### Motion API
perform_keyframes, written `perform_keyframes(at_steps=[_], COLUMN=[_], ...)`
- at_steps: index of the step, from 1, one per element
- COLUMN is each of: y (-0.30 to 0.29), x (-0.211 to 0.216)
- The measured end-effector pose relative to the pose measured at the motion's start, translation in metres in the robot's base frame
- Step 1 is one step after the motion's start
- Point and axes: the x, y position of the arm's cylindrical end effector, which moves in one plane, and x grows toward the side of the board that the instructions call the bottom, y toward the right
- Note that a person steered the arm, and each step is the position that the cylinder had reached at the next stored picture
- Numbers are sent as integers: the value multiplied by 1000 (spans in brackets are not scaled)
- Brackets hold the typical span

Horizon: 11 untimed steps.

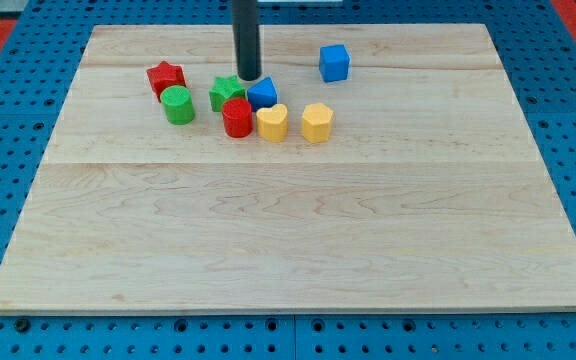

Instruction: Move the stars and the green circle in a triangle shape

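My tip [249, 77] is just behind the green star [226, 93] and blue block [262, 93]. The red star [166, 77] and green circle [178, 105] lie to its left. It is a bare rod, grasping nothing.

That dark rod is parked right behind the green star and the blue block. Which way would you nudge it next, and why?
Probably a short push toward the view's bottom-left. My tip sits at the top edge of the green star block, which is crowded by the blue triangular block and red cylinder block. The red star block and green circle block already sit close together at the view's left.
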Motion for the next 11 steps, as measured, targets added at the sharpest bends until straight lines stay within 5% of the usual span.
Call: perform_keyframes(at_steps=[3,4,5,7,9,11], y=[-62,-131,-128,-137,-46,-47], x=[80,54,16,5,-14,-14])
